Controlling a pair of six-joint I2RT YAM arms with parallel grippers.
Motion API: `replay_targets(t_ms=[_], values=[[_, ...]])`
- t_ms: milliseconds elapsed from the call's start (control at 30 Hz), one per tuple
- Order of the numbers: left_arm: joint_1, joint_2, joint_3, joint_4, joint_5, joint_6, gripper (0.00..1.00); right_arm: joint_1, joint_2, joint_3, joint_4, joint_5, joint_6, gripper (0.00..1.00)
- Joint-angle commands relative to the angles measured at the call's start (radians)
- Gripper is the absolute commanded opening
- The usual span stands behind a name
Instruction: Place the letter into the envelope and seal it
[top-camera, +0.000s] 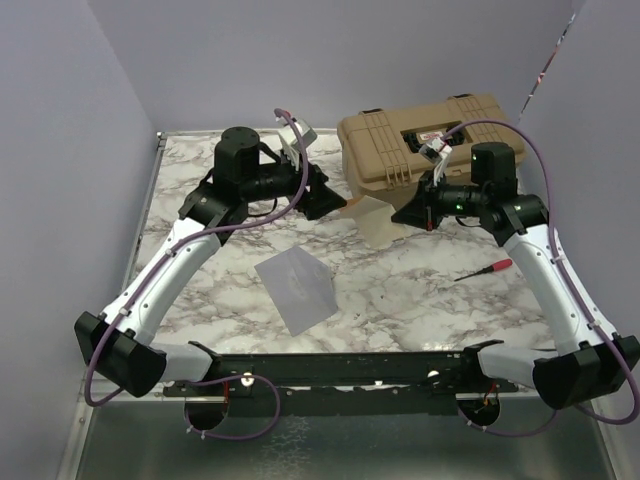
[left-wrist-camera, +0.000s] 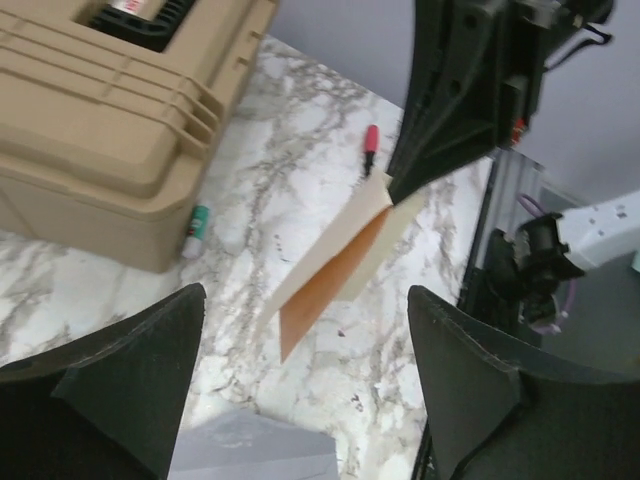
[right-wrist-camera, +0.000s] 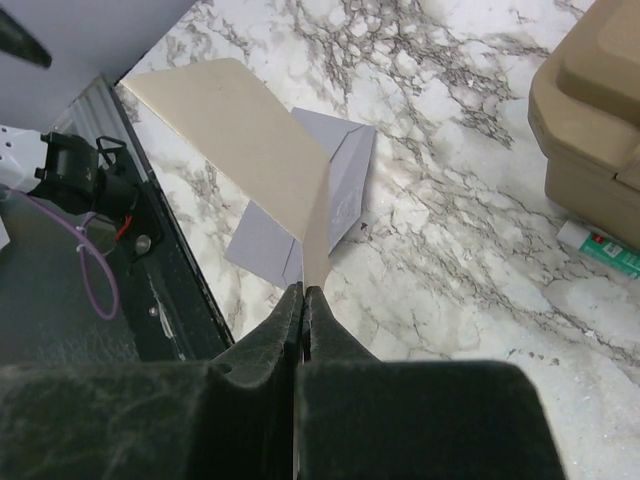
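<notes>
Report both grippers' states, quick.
Left gripper: open, holding nothing.
Right gripper: closed on the letter.

1x letter (top-camera: 372, 218), 1x envelope (top-camera: 297, 288), 1x toolbox (top-camera: 385, 140), 1x screwdriver (top-camera: 484, 270), 1x sm. tube (left-wrist-camera: 196, 228)

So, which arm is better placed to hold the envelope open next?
Left. The left claw is open and free, and the envelope shows just below it in its wrist view. The right claw is shut on the letter.
</notes>
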Motion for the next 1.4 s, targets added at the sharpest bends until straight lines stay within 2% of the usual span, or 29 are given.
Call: replay_targets(t_ms=[0,67,167,433,933,1200,1367], values=[[0.003,-0.003,0.073,-0.037,-0.199,-0.013,0.85,0.013,-0.029,0.039,-0.021,-0.039,-0.059,0.00],[0.001,0.019,0.099,-0.039,-0.181,-0.045,0.89,0.013,-0.053,0.035,-0.028,-0.119,-0.083,0.00],[0.002,0.076,0.125,-0.041,-0.043,-0.098,0.93,0.013,-0.105,0.023,-0.012,-0.211,-0.094,0.00],[-0.010,0.091,0.077,-0.034,0.326,-0.064,0.91,0.013,-0.099,0.077,0.010,-0.216,-0.066,0.00],[-0.090,0.094,0.034,0.062,0.319,-0.111,0.92,0.013,-0.045,0.113,0.093,-0.340,0.013,0.00],[-0.113,0.104,0.060,0.080,0.344,-0.108,0.73,0.013,-0.055,0.102,0.136,-0.436,0.034,0.00],[-0.113,0.100,0.046,0.083,0.383,-0.108,0.55,0.012,-0.059,0.092,0.186,-0.456,0.066,0.00]])
